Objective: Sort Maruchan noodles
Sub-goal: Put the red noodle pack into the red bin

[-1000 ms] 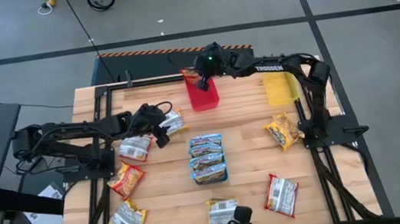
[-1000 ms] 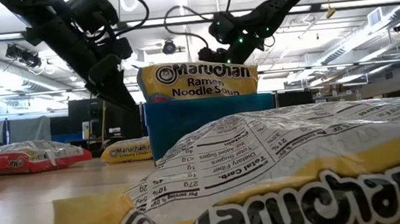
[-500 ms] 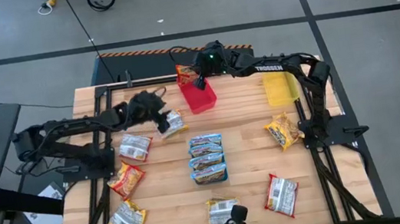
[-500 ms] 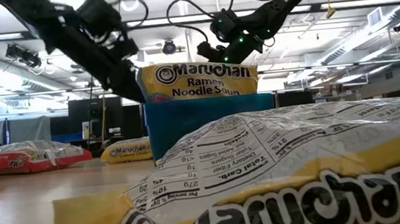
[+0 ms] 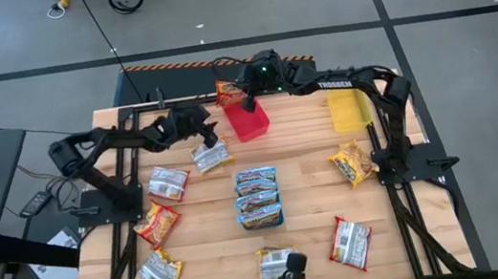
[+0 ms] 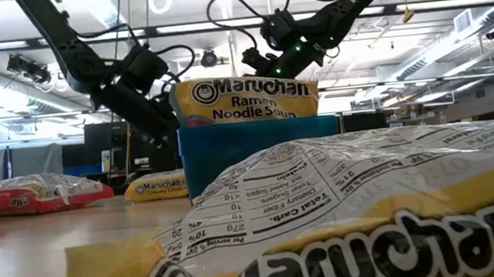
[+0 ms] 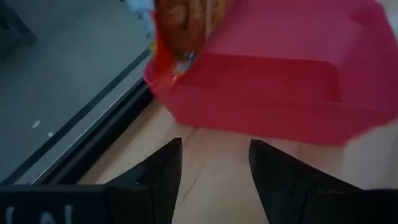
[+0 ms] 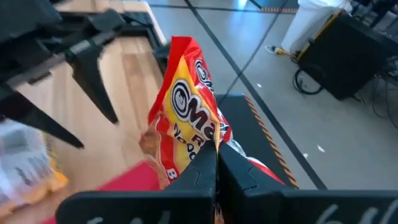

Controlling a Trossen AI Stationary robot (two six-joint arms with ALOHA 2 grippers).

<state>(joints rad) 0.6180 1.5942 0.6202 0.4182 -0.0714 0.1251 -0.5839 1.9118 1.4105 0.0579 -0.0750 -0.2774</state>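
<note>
Crinkly red-orange plastic ramen packet (image 8: 186, 106) hangs pinched by one edge in the right gripper (image 8: 214, 171), whose fingers are closed on it, above the far-left corner of the red plastic tray (image 5: 253, 120). It looks light, with a brittle noodle block inside and slippery film outside, so a seam or edge is probably the safest place to take hold. The left gripper (image 7: 211, 158) hovers near the tray's side, fingers apart and empty, just above a white-silver packet (image 5: 211, 154).
</note>
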